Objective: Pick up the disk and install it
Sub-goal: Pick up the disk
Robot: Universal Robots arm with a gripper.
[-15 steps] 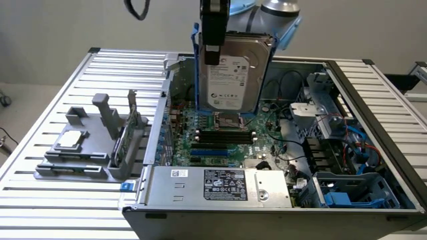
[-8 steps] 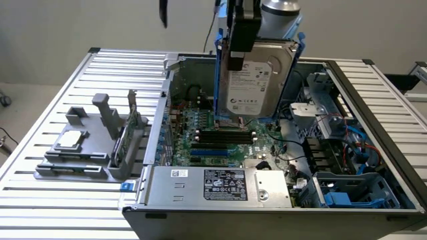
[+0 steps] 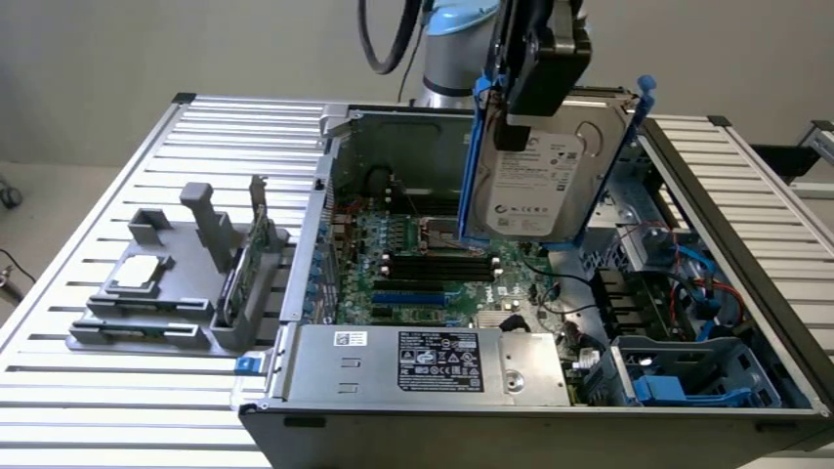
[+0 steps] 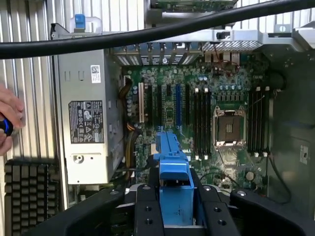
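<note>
The table (image 3: 234, 127) under me is a bed of silver ribbed slats, with a plain pale wall (image 3: 156, 49) behind it. An open computer case (image 3: 521, 440) lies on the slats, its green circuit board (image 3: 417, 254) facing up.

My gripper (image 3: 519, 117) hangs over the far part of the case, jaws pinching the disk (image 3: 528, 186) by the top of its blue frame (image 3: 472, 166). The disk hangs upright in the air above the board, touching nothing but me. From the wrist I see my black fingers (image 4: 147, 216) pressed on either side of that frame.

The disk's white label faces the exterior camera, its print too small for me to read. At the near end of the case sits a silver box (image 3: 326, 366) with a black sticker (image 3: 440, 362) and a small white one (image 3: 352, 338); I can make out rows of marks and symbols, no words.

On the exterior view's left, beside the case, a grey stand (image 3: 170, 283) carries a small square chip (image 3: 140, 274).

In the wrist view a thick black cable (image 4: 147, 34) crosses over the case. Beyond the silver box a person's hand (image 4: 7, 123) grips something blue and black, near a dark keyboard (image 4: 29, 191).
</note>
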